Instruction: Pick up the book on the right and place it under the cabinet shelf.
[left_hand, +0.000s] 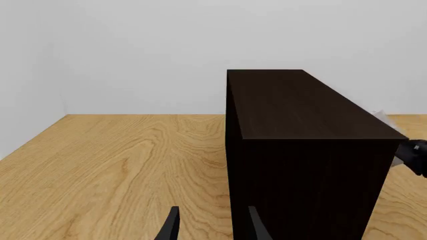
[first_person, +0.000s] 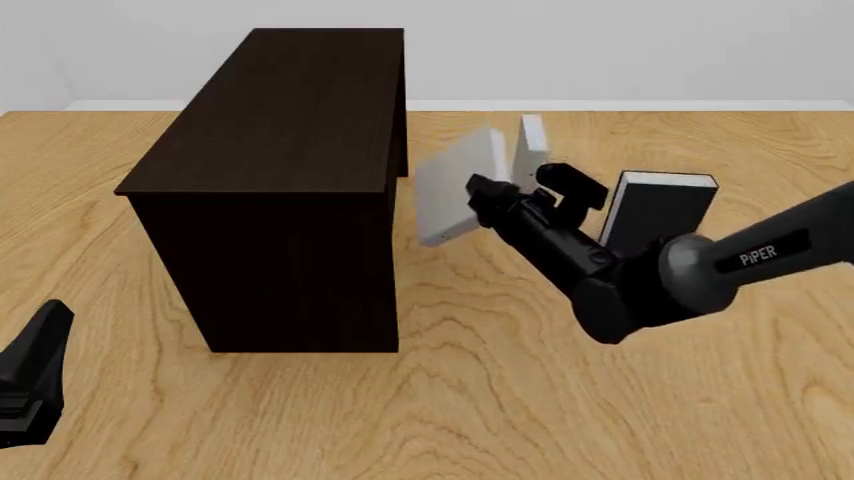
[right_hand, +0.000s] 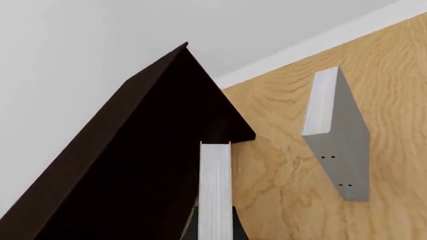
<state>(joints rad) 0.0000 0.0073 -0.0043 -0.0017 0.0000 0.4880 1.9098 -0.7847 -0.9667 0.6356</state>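
Nearest the front camera, low at the left edge of the wooden table (first_person: 534, 400), sits the left gripper (left_hand: 212, 227); its wrist view shows the two dark fingers apart with nothing between them, pointed at the near end of the cabinet shelf (first_person: 280, 190).

The cabinet shelf is a tall, almost black wooden box standing on the table's left half, its flat top running away from the camera.

To its right, the right arm (first_person: 694, 270) reaches in from the right edge and forward. The right gripper (first_person: 487, 205) is clamped on the book (first_person: 454, 195), a light grey hardcover held off the table and tilted, just beside the cabinet's right side, near its upper edge. In the right wrist view the book's white page edges rise straight up from between the fingers, against the cabinet's dark wall.

Just behind the arm stands a black-covered book (first_person: 657, 210) with white pages, upright on the table. Farther back, a second grey book (right_hand: 337, 137) stands upright, tiny dark dots on its spine.
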